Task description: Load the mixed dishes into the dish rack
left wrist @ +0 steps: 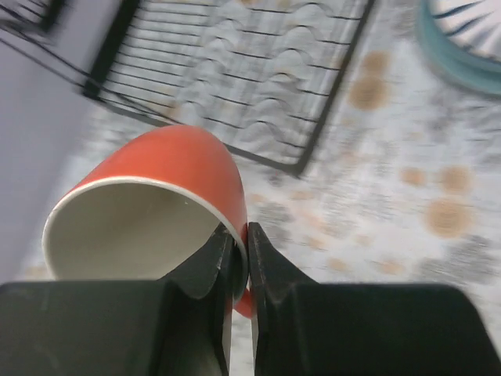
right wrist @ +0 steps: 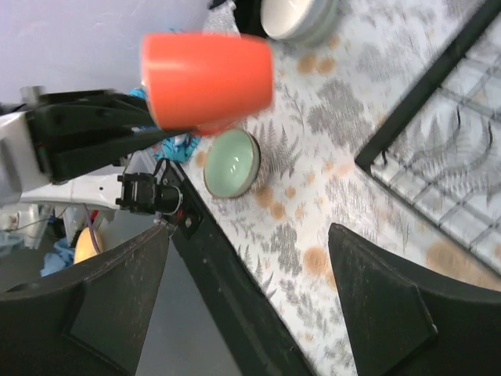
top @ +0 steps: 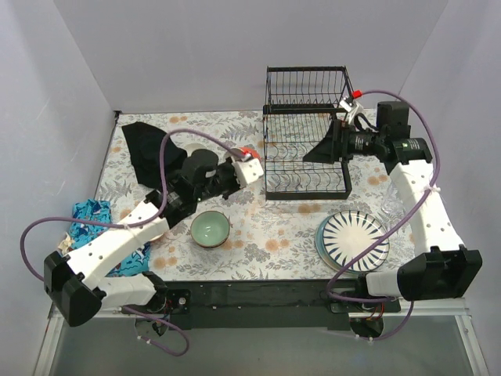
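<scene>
The orange mug (left wrist: 160,176) hangs in the air just left of the dish rack (top: 305,102). My left gripper (left wrist: 241,249) is shut on its rim, one finger inside and one outside. In the right wrist view the mug (right wrist: 207,78) floats above the table. My right gripper (right wrist: 249,235) is open with nothing between its fingers, and in the top view it (top: 322,149) hovers over the rack's lower tray. A pale-green-inside bowl (top: 210,229) sits in front of the left arm. Striped plates (top: 352,239) are stacked at the front right. Stacked white bowls (right wrist: 293,16) sit at the back left.
A black cloth (top: 145,149) lies at the back left and a blue patterned cloth (top: 90,218) at the left edge. The rack's slotted lower tray (left wrist: 250,70) lies just to the right of the mug. White walls close in the table on three sides.
</scene>
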`<action>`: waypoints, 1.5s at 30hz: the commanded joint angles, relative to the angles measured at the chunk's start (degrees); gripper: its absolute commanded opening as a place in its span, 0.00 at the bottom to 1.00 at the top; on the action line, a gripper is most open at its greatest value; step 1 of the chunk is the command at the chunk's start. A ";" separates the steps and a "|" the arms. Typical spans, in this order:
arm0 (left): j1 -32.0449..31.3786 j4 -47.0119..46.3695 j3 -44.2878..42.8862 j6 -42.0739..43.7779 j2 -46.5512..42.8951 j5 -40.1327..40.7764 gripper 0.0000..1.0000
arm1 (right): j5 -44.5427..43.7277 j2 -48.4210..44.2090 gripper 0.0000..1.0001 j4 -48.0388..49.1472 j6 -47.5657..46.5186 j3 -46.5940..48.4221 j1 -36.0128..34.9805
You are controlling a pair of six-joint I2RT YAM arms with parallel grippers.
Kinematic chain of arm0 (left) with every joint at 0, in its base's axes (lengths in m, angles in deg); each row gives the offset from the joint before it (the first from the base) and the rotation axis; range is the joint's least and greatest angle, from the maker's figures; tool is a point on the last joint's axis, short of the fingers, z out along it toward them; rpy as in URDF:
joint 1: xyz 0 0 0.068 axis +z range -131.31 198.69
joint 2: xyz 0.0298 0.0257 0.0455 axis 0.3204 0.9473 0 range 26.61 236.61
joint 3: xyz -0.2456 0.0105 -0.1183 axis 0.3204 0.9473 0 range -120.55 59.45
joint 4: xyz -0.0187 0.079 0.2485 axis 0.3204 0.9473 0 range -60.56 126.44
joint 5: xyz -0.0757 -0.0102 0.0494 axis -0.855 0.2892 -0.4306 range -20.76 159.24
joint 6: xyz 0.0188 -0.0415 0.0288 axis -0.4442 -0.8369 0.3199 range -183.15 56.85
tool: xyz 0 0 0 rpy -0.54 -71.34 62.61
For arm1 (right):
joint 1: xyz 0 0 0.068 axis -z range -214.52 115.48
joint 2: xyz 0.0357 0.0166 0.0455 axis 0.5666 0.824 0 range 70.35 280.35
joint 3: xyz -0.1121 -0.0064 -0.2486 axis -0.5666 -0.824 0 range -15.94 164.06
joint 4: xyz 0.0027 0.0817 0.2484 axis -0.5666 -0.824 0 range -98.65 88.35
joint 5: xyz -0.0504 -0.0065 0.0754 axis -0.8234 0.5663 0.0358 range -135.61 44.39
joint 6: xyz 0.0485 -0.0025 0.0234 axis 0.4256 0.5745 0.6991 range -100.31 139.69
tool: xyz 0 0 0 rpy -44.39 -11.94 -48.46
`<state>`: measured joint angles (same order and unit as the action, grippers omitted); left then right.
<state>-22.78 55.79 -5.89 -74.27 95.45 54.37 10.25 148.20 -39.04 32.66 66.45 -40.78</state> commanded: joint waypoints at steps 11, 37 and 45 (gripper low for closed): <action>-27.42 -54.26 25.07 60.75 -0.90 49.93 0.00 | -2.60 -4.90 0.95 1.96 19.69 -14.97 5.12; -34.46 -68.18 25.53 71.58 15.09 54.60 0.00 | 2.69 1.60 0.98 10.06 33.61 -18.15 -0.77; -34.73 -69.50 25.00 72.81 16.59 53.72 0.00 | 1.10 6.35 0.98 9.43 33.43 -14.72 -2.17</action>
<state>-56.95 -5.35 22.11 -4.13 112.89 108.49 11.52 152.87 -30.16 66.23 47.54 -41.96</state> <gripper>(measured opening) 0.068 0.982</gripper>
